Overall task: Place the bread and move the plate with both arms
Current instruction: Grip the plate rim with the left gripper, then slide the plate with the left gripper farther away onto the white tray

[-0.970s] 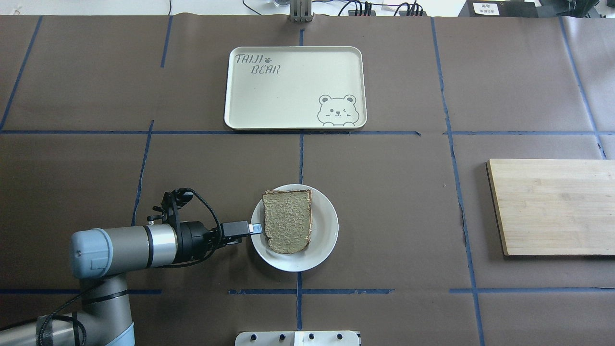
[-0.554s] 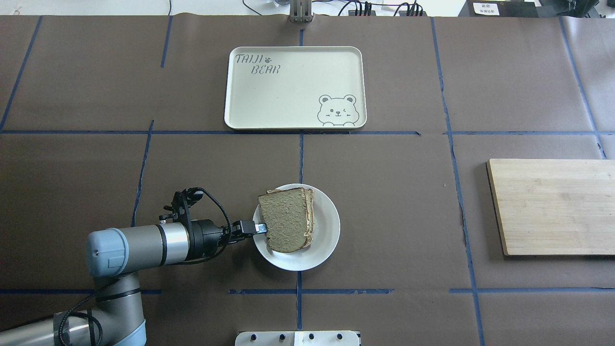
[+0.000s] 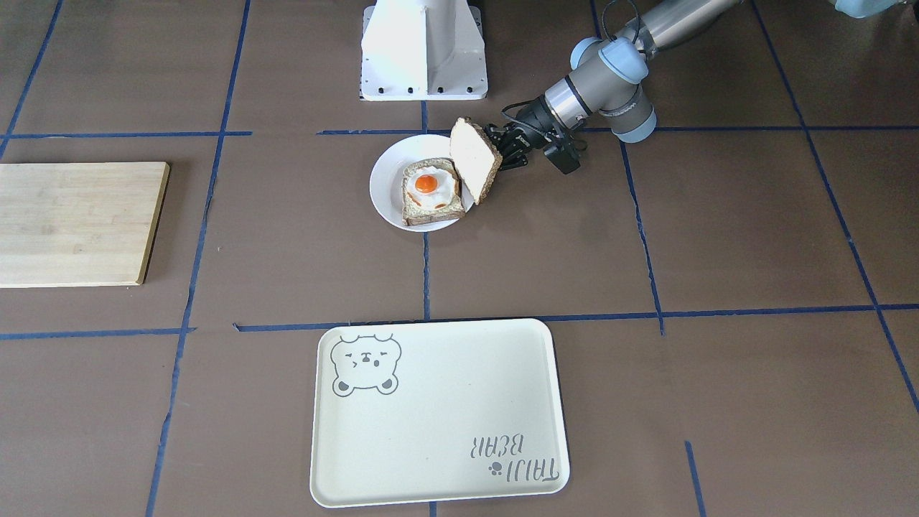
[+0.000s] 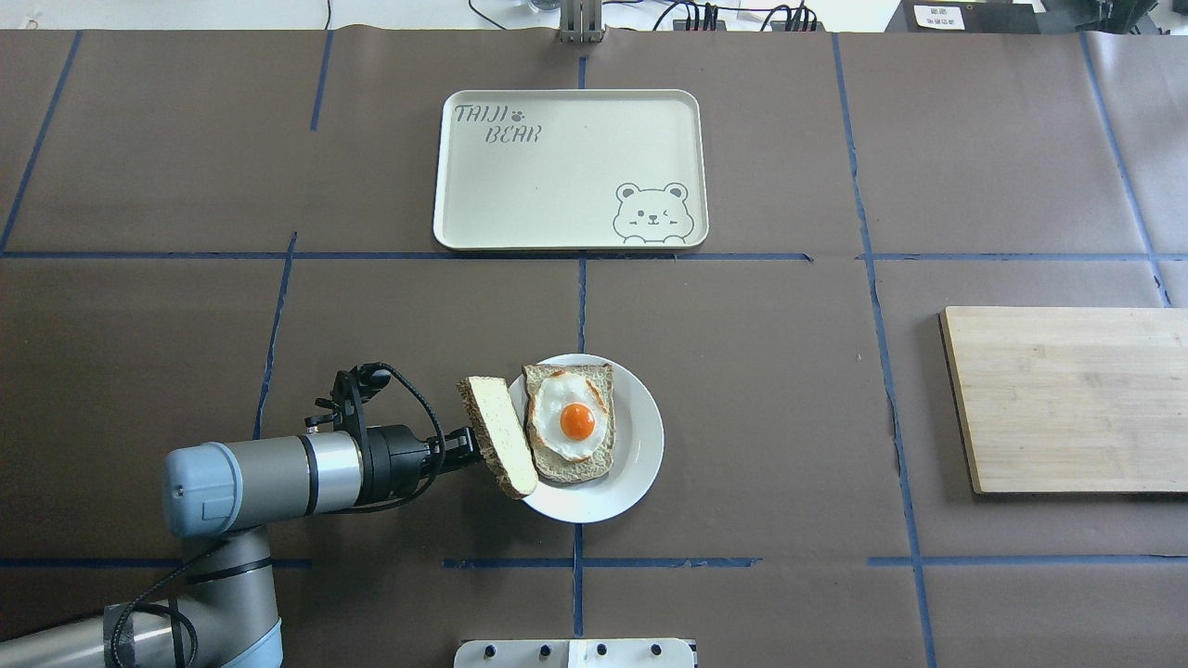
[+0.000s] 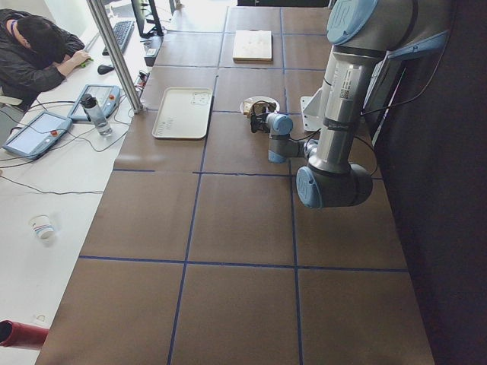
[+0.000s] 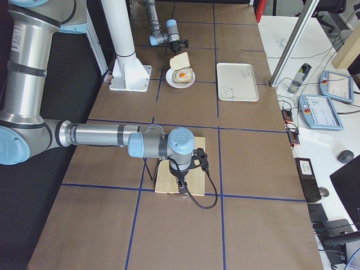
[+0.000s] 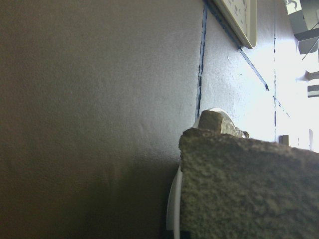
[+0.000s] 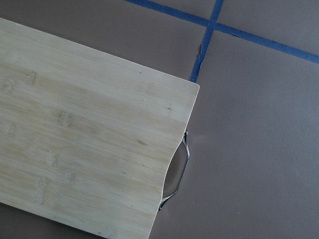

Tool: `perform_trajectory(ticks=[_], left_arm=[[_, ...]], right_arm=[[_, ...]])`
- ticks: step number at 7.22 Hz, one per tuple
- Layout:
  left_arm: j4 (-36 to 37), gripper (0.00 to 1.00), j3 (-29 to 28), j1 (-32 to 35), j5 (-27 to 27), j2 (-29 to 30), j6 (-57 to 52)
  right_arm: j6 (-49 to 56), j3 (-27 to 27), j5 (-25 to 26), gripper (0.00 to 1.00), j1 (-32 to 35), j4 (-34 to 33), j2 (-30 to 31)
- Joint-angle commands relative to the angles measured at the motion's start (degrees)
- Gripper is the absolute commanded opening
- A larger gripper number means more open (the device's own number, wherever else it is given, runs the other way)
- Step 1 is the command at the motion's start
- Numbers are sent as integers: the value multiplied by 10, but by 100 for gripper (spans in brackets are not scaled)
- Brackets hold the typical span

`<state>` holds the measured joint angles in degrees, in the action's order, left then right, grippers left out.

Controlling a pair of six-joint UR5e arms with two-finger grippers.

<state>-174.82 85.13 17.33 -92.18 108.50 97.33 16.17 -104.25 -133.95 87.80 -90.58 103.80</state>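
Two arms logged. Left pincer (image 4: 471,445) is clamped on one edge of the pale domed bread slice with thin brown crust (image 4: 498,436). The slice is held steeply tilted over the left rim of the small round white plate (image 4: 640,445); contact with the rim cannot be resolved. Squarer toast slice with fried egg (image 4: 571,422) lies flat on the plate. Right pincer (image 6: 181,189) hangs above the pale wooden cutting board (image 4: 1067,399); its opening: cannot tell. Cream rectangular bear tray (image 4: 557,186) sits on the brown bench (image 4: 789,417), well apart from the plate.
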Motion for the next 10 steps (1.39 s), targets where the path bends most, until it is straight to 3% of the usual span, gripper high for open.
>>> perform_trajectory(ticks=[1,6,10], left_arm=[[-4,6,3,0,1,0,0],[-8,0,20,1,0,0,30],[-66,0,24,38,0,0,62]], right_arm=[[0,0,0,100,0,0,0],[-1,0,1,100,0,0,0],[-12,-2,0,100,0,0,-1]])
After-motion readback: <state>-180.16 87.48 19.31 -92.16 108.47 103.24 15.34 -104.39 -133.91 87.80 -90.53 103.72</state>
